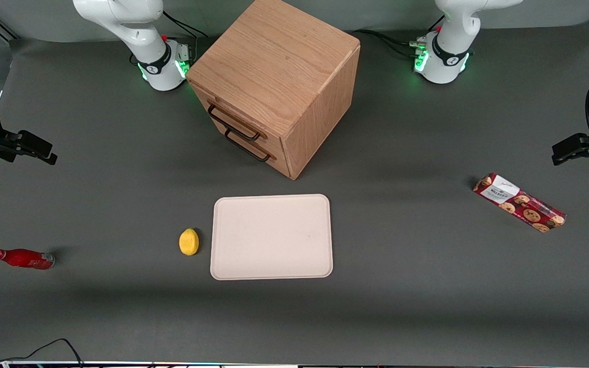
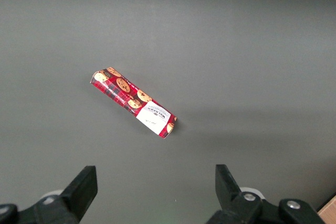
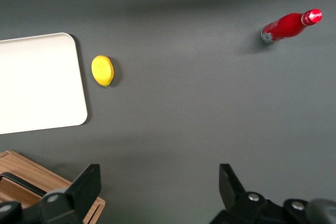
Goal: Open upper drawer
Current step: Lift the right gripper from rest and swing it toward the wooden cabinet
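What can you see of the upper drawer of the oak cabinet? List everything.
The light oak upper drawer is shut, flush in the wooden cabinet, directly above its twin drawer. A thin dark metal bar handle runs across its front. Nothing touches it; the right arm's open pincer hovers toward the working arm's end of the table.

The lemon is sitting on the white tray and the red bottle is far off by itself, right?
Not quite. The lemon is not on the white tray; it lies on the grey table beside the tray, as the front view shows. The red bottle does lie far off by itself. The claw hangs open at the working arm's end, away from the upper drawer.
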Robot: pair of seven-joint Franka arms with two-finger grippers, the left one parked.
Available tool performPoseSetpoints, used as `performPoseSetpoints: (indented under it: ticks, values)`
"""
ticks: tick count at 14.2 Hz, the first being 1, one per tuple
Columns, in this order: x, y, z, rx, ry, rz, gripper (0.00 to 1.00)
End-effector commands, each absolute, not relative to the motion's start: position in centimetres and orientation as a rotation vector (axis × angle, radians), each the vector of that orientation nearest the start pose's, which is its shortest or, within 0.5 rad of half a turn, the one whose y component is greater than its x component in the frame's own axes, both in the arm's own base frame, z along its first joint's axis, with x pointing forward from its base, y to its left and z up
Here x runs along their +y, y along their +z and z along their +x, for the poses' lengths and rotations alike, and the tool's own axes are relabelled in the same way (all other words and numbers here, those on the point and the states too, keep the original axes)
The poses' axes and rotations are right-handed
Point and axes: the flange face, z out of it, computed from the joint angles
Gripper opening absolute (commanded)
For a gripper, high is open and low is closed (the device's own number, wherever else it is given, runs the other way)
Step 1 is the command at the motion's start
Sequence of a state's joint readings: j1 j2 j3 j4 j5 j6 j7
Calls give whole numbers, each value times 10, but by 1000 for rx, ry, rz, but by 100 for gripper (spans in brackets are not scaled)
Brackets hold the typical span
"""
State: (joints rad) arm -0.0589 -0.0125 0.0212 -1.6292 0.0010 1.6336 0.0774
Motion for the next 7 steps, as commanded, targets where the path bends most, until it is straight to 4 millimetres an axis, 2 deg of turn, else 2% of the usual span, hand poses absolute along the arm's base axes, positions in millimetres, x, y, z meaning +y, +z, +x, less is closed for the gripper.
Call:
performPoseSetpoints:
  ticks: [1, 7]
  values:
    - [-18, 617, 550, 190, -41, -3140, 100]
    - [-18, 615, 551, 190, -36, -3140, 100]
